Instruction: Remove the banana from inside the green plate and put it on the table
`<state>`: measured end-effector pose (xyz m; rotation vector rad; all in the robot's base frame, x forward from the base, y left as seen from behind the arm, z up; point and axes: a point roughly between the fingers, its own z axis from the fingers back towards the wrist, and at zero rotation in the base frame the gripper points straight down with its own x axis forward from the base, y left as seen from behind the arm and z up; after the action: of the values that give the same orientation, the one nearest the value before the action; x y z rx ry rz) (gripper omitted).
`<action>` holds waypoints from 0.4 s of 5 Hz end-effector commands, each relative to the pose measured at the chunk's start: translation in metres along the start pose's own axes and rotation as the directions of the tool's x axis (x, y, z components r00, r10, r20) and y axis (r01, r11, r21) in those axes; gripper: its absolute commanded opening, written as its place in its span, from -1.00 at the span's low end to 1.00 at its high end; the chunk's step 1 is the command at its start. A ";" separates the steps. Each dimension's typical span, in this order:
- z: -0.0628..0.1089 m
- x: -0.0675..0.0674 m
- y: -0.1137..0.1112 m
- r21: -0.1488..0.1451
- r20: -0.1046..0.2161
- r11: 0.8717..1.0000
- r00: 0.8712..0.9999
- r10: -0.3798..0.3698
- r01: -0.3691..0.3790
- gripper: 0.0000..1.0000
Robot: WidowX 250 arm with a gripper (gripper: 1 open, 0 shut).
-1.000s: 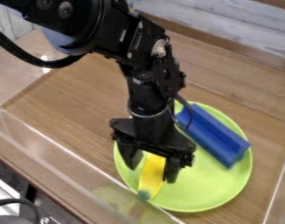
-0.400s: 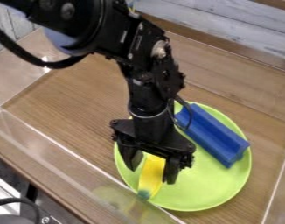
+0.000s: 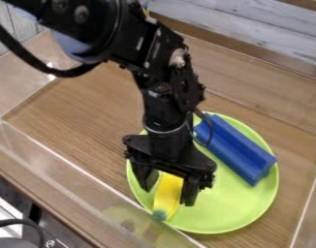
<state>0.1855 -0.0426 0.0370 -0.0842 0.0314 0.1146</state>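
I have the black end effector [image 3: 170,194] open over the round lime-green plate [image 3: 232,208], its fingers apart on either side of the small yellow toy banana [image 3: 169,194]. The blue block [image 3: 236,149] lies beside the end effector, also on the plate.

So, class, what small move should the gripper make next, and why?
Probably close the gripper: its open fingers appear to straddle the banana, which still lies on the green plate, beside the blue block.
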 end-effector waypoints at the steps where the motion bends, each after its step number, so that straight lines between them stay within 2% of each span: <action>1: 0.001 0.008 0.000 -0.008 0.027 1.000 1.000 0.003 -0.003 1.00; 2: 0.000 0.009 0.000 -0.011 0.029 1.000 1.000 -0.001 0.002 -1.00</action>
<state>0.1887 -0.0427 0.0323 -0.0887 0.0248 0.1054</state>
